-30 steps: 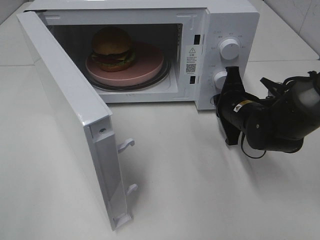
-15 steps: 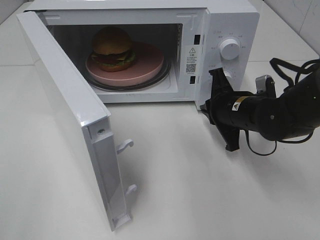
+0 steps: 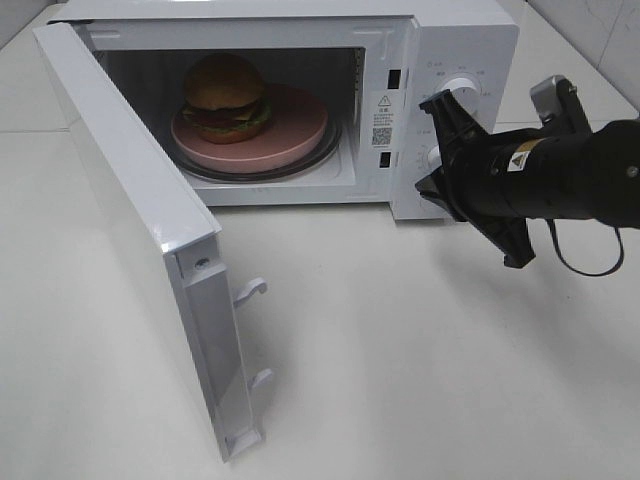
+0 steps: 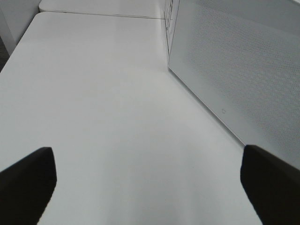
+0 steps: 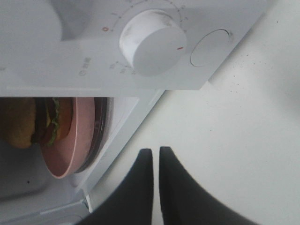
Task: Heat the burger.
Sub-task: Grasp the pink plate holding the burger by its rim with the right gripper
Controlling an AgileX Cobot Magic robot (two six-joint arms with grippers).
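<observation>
The burger (image 3: 224, 95) sits on a pink plate (image 3: 295, 130) inside the open white microwave (image 3: 470, 40). In the right wrist view the burger (image 5: 26, 123) and the plate (image 5: 77, 136) show in the cavity. My right gripper (image 3: 424, 188) is shut and empty, its fingertips close in front of the control panel's lower part. In the right wrist view the gripper (image 5: 152, 154) is beside a white knob (image 5: 152, 42) and a round button (image 5: 211, 41). My left gripper (image 4: 147, 185) is open and empty over bare table, and is out of the exterior view.
The microwave door (image 3: 130, 200) stands swung wide open to the front left; its outer face (image 4: 234, 70) is beside my left gripper. The upper knob (image 3: 464, 88) shows just above my right arm. White table (image 3: 400, 360) lies all around.
My right gripper has risen from the table in front of the panel and swung up and right, its fingertips now against the panel's lower part. Burger, plate and door have not moved.
</observation>
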